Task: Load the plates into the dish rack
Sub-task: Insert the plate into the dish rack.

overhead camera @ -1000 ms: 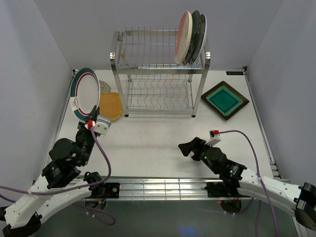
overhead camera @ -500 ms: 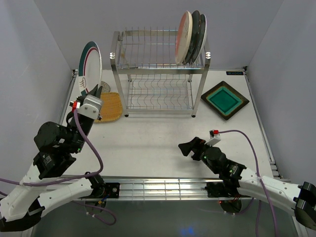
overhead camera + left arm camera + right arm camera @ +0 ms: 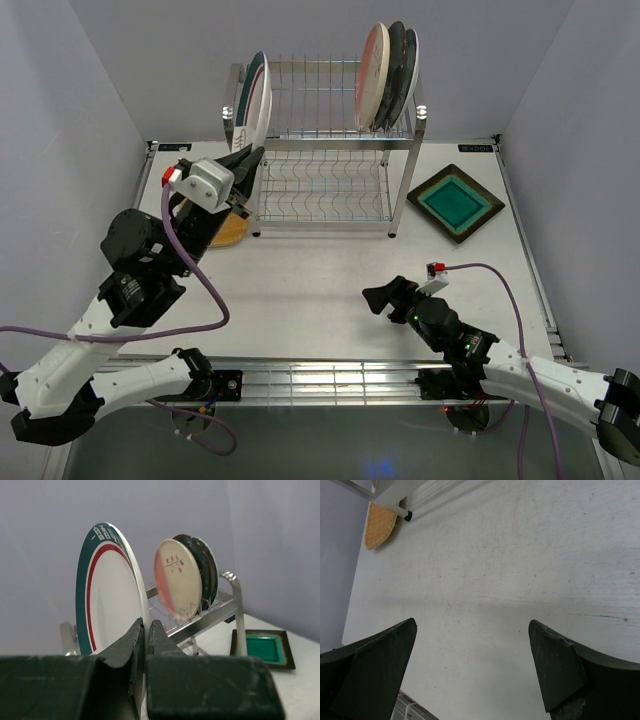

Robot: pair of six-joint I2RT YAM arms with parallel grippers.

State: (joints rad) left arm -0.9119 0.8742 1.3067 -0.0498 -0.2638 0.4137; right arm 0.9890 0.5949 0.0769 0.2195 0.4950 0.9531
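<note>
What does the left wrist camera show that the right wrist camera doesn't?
Left wrist only: the left gripper shut on the upright green-rimmed plate, three racked plates, the teal-centred square plate. Right wrist only: the open right gripper, the yellow woven plate. Both: the table and the dish rack, just its foot in the right wrist view.
</note>
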